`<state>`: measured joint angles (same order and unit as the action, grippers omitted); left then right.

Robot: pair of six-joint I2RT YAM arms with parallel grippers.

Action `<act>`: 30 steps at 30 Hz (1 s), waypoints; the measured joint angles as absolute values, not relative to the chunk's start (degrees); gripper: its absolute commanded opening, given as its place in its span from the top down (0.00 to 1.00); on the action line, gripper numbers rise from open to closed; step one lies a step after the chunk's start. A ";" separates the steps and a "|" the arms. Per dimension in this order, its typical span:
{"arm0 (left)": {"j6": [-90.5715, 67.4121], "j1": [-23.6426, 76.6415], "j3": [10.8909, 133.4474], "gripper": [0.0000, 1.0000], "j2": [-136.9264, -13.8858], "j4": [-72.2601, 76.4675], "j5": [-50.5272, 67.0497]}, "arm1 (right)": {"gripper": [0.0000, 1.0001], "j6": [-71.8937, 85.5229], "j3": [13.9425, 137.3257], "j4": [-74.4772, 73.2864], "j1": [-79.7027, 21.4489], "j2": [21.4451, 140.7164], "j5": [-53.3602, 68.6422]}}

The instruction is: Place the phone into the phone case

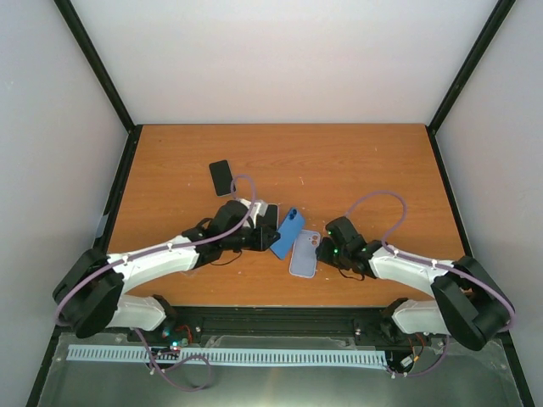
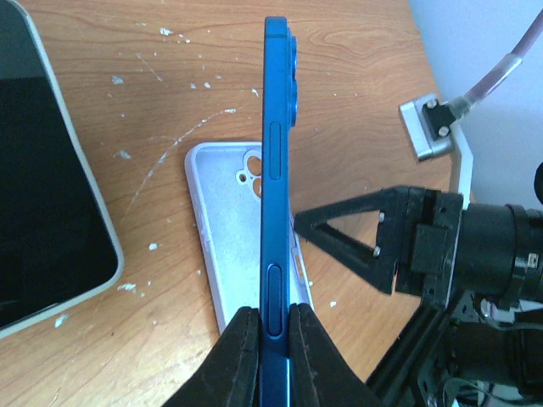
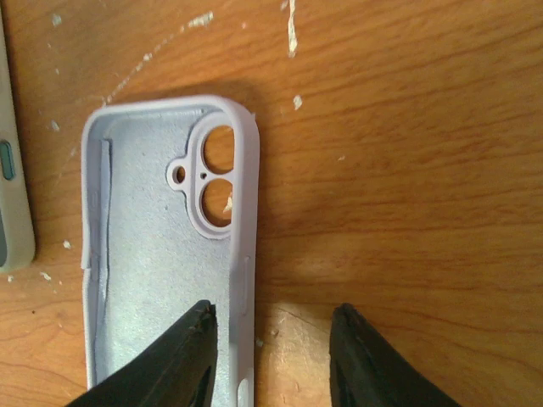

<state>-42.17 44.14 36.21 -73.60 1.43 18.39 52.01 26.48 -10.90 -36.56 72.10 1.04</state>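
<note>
From above, your left gripper point(image 1: 268, 231) holds the slim blue phone point(image 1: 288, 231) just beside the pale lilac silicone case point(image 1: 305, 254), which lies open side up on the wooden table point(image 1: 356, 161).

Left wrist: the jaws are pinched tight on the phone's flat faces. It looks rigid and slick and may pivot, so grip it nearer the middle.

Right wrist: your right gripper point(image 3: 273, 326) stands part open astride the case's soft wall, holding nothing.

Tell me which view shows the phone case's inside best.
Right wrist: the lavender phone case lies close up, open side up, camera cutouts clear. Left wrist shows it partly hidden behind the blue phone held on edge. Top external shows it only small, beside that phone.
</note>
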 measured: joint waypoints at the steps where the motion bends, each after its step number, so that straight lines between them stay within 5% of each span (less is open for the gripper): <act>1: -42.44 45.04 36.97 1.00 -74.50 1.45 17.12 | 0.67 52.18 26.06 -10.26 -36.47 72.55 1.61; 15: -46.13 49.60 39.20 1.00 -82.37 1.58 9.21 | 0.72 59.51 19.84 9.52 -36.29 76.18 11.68; 30: -45.87 54.78 41.39 0.99 -86.28 2.04 -1.39 | 0.56 63.51 13.85 0.23 -36.29 55.88 4.60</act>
